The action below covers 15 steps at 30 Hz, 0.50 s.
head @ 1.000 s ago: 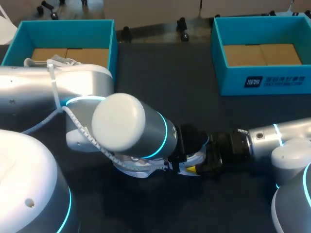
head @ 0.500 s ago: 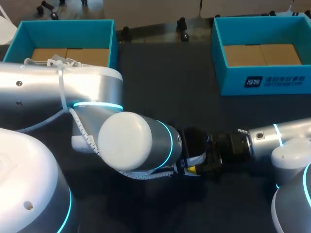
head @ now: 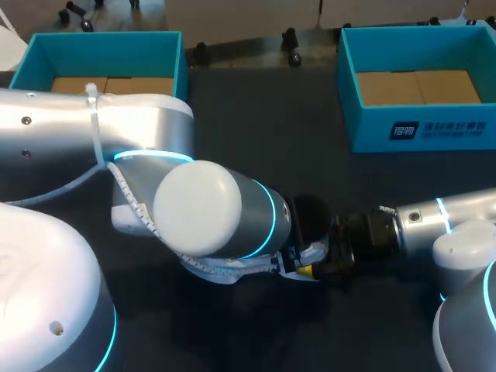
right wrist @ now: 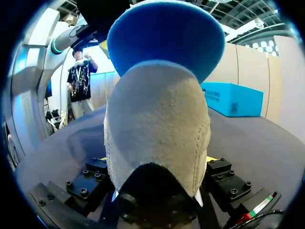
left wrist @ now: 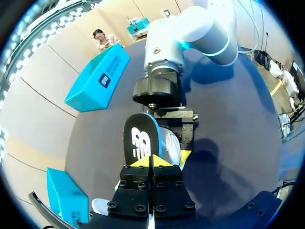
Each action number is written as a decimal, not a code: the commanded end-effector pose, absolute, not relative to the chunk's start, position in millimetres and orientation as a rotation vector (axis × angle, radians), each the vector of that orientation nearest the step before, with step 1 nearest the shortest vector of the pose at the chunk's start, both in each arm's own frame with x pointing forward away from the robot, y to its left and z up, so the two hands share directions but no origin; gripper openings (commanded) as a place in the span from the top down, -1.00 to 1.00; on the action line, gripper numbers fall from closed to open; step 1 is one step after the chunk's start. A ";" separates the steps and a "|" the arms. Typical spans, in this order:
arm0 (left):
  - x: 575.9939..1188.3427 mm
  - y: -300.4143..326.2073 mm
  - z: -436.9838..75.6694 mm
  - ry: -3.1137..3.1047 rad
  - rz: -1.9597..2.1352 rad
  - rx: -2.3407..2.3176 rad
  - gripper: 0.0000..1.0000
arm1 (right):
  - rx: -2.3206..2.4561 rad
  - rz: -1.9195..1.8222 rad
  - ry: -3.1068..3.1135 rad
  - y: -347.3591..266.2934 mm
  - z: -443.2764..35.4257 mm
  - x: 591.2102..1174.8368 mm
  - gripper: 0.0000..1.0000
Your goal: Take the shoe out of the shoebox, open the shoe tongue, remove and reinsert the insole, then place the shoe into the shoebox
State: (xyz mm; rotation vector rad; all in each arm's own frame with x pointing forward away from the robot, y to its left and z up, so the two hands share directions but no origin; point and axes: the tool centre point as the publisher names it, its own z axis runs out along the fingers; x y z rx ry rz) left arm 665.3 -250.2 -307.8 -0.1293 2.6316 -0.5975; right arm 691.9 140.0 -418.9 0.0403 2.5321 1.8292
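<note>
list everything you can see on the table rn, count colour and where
shoeboxes: 2, teal with brown cardboard floors, far side of the table, one left, one right
shoe: 1, white and grey, near middle of the table, heel between the right gripper's fingers
insole: 1, black on top, blue underneath, standing up out of the shoe
table: 1, dark grey
left arm: 1, silver with blue light rings, over the shoe
right arm: 1, silver, coming in low
left gripper: 1, black, yellow tips, shut on the insole
right gripper: 1, black, shut on the shoe
</note>
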 end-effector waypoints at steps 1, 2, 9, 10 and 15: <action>660.9 -233.3 -293.8 2.629 -0.625 -0.122 1.00 | 0.041 1.823 2.537 140.4 -417.9 690.5 1.00; 660.3 -232.4 -292.0 2.629 -0.627 -0.121 1.00 | 0.041 1.823 2.537 140.4 -417.9 690.5 1.00; 659.7 -230.8 -287.3 2.619 -0.633 -0.121 1.00 | 0.041 1.823 2.537 140.4 -417.9 690.5 1.00; 658.9 -230.4 -286.5 2.620 -0.631 -0.122 1.00 | 0.041 1.823 2.537 140.4 -417.9 690.5 1.00; 650.5 -227.2 -281.4 2.611 -0.616 -0.116 1.00 | 0.041 1.823 2.537 140.4 -417.9 690.5 1.00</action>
